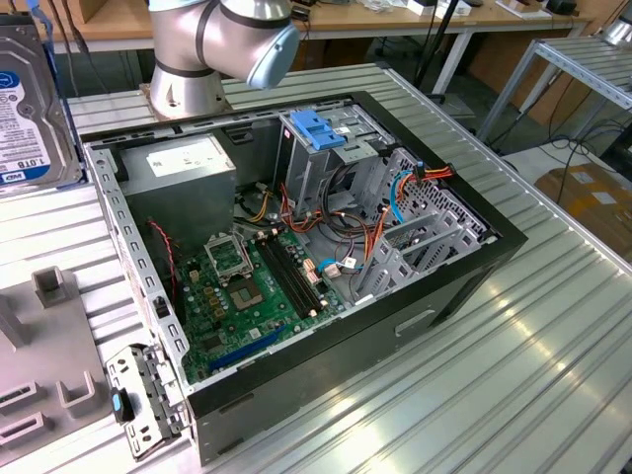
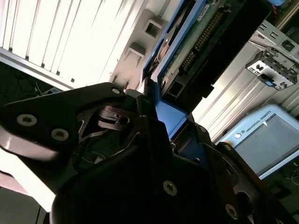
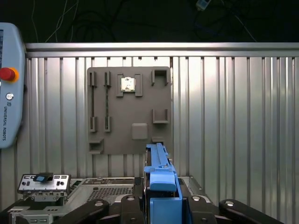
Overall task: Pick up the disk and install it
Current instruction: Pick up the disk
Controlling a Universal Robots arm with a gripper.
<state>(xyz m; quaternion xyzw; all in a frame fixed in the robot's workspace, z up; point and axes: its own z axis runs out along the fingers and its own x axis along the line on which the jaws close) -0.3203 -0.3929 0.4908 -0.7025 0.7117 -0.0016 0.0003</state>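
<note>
The disk [image 1: 28, 109], a silver drive with a white-and-blue label and blue rails, hangs above the table at the exterior view's left edge, beside the open computer case [image 1: 444, 291]. In the first wrist view its blue end tab [image 3: 162, 183] stands upright in my gripper [image 3: 161, 207], whose black fingers [image 3: 127, 205] press on both sides. The second wrist view shows the disk's green underside [image 2: 194, 44] and blue rail, with my gripper [image 2: 169, 122] shut on that end. Inside the case, a drive bay with a blue latch [image 1: 318, 128] sits at the back.
A grey fixture plate [image 3: 128, 109] with slots lies on the ribbed metal table [image 1: 513, 375]. A metal bracket with a small blue latch [image 1: 138, 400] sits at the case's near corner. A teach pendant [image 3: 9, 84] lies at the table's edge. The arm's base [image 1: 188, 79] stands behind the case.
</note>
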